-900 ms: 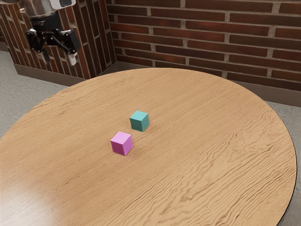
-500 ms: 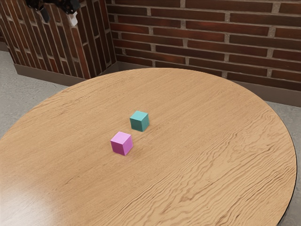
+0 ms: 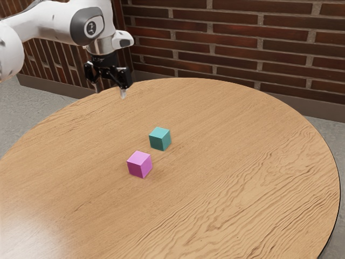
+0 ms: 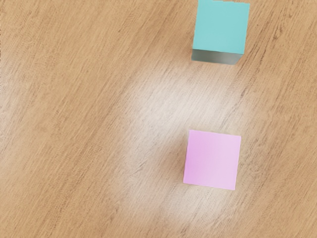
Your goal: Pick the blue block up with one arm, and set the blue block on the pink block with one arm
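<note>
- Wooden round table (image 3: 242, 162), exterior view: the blue block (image 3: 160, 138) rests near its middle, with the pink block (image 3: 139, 164) just beside it, not touching.
- The gripper (image 3: 110, 89) hangs by the table's far rim, fingers spread and empty, well apart from both blocks.
- Wrist view: the blue block (image 4: 221, 27) and pink block (image 4: 212, 159) sit apart on the wood.
</note>
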`<state>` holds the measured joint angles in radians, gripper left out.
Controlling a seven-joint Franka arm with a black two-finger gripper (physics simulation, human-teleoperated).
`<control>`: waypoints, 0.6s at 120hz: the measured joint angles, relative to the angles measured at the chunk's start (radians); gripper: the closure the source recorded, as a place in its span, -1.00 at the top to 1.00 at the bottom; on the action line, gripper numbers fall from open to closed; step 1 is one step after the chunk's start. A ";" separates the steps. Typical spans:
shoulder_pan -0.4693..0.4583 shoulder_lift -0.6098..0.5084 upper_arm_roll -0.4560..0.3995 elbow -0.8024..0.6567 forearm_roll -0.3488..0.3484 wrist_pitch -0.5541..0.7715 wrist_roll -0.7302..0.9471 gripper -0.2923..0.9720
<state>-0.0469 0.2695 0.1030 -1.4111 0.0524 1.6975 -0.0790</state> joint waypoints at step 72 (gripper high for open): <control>0.001 0.385 0.010 0.268 -0.081 0.062 0.035 0.54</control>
<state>-0.0458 0.6544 0.1131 -1.1435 -0.0288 1.7595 -0.0436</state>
